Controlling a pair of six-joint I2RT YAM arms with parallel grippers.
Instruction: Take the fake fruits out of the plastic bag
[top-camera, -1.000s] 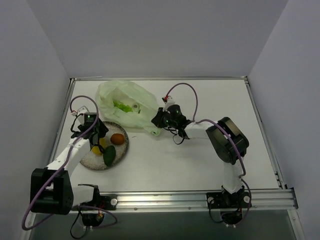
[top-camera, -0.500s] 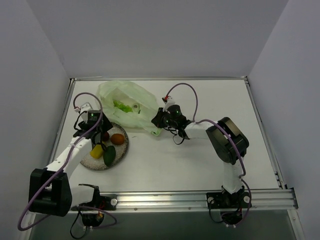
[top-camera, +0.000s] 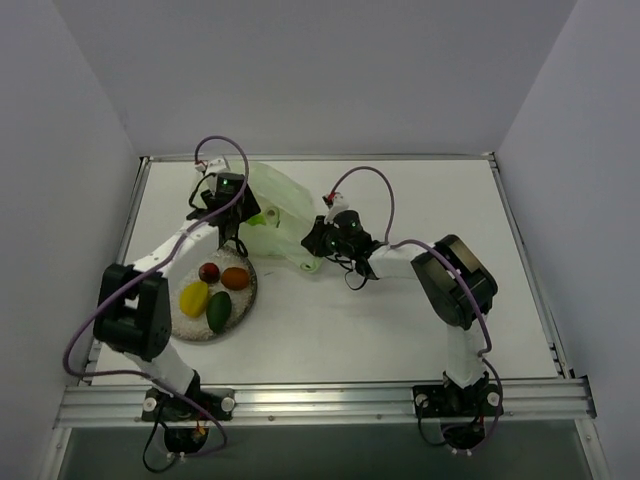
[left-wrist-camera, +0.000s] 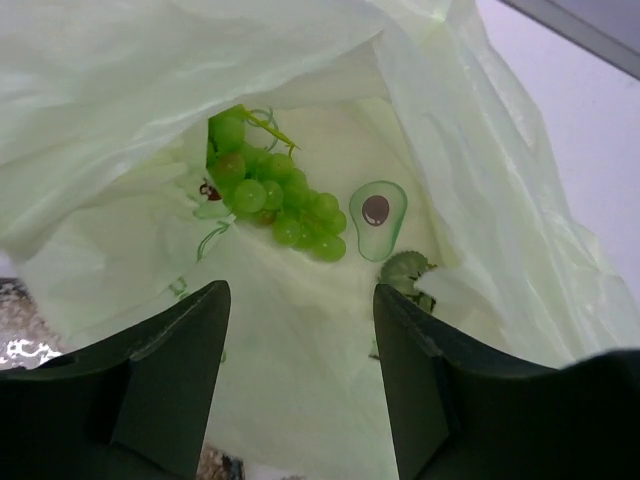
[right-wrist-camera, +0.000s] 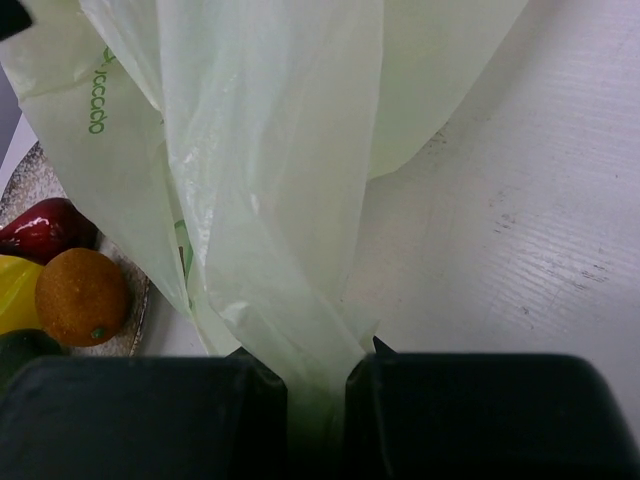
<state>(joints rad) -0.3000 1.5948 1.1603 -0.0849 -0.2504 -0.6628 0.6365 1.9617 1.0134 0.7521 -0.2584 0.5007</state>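
The pale green plastic bag (top-camera: 275, 205) lies at the back of the table with its mouth toward the plate. My left gripper (top-camera: 238, 222) is open and empty at the bag's mouth (left-wrist-camera: 300, 380). Inside the bag, the left wrist view shows a light green grape bunch (left-wrist-camera: 275, 195) and a pale avocado half (left-wrist-camera: 377, 218). My right gripper (top-camera: 318, 245) is shut on the bag's twisted handle (right-wrist-camera: 315, 390). The dark red (top-camera: 209, 272), orange (top-camera: 234, 277), yellow (top-camera: 193, 298) and dark green (top-camera: 218, 311) fruits lie on the plate.
The grey speckled plate (top-camera: 180, 325) sits front left of the bag, and its edge shows in the right wrist view (right-wrist-camera: 140, 300) with the orange fruit (right-wrist-camera: 80, 296). White table with a raised rim and walls around it.
My left arm has swung from over the plate up and right to the bag's mouth. The dark red fruit now lies uncovered on the plate. The right arm has not moved.
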